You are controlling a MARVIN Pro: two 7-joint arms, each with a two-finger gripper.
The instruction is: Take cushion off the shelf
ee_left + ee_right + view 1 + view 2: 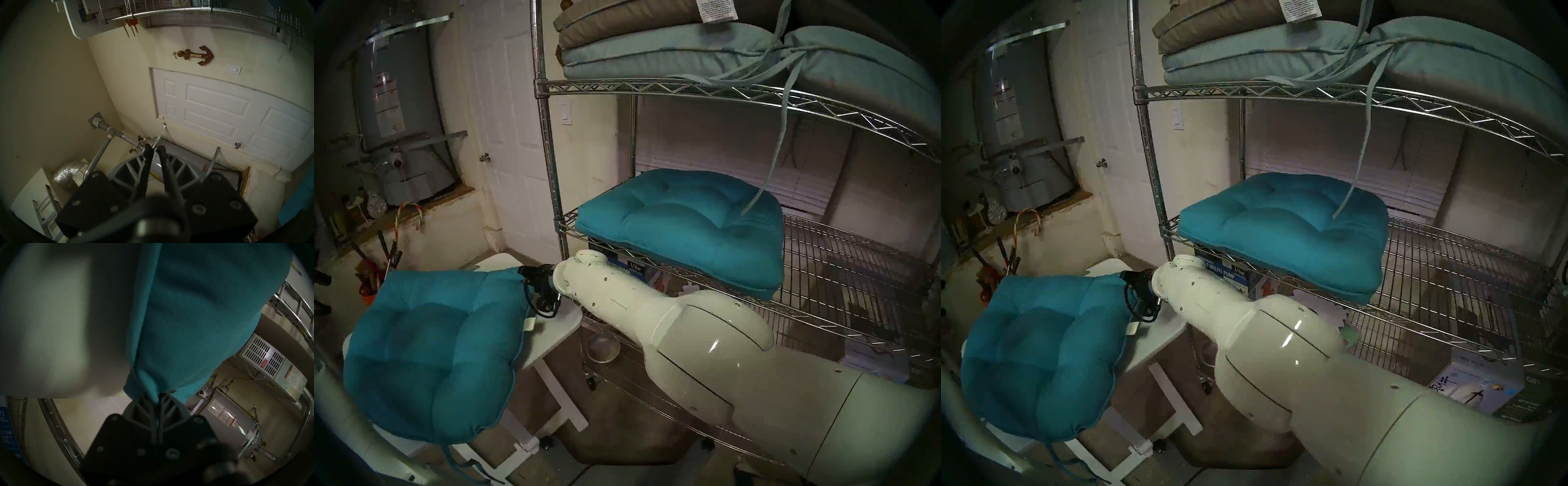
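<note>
— Look at the right gripper (157, 395) at the bottom middle of its wrist view. Is it gripping anything?

— Yes. Its ribbed grey fingers (167, 405) are pinched tight on a bunched corner of the teal cushion (429, 353), fabric squeezed into a small fold between them. In the head view that cushion fills the lower left of the frame, draped over the small white table (558, 322), with one cord tie dangling from its lower edge.

— What is it made of, would you say?

— Soft woven cloth, puffy, tufted into rounded pillows, with a piped seam round the edge and a small pale tag on its right side.

— And the left gripper (155, 149)?

— Low centre of its own view, raised against the wall and the white panelled door (229, 115). The black fingertips (148, 151) stand slightly apart, a narrow gap, nothing between them.

— The shelf (738, 90)?

— Chrome wire, right half of the head view, round steel posts, zigzag trim along each tier edge, open grid decks. A second teal cushion (687, 224) lies on the middle tier, its front corner overhanging the edge. On the top tier sit flatter pale blue pads (653, 51) under a brownish one, and a pale tie hangs from them onto the cushion below.

— Anything else?

— A grey water heater (398, 112), upper left.
</note>
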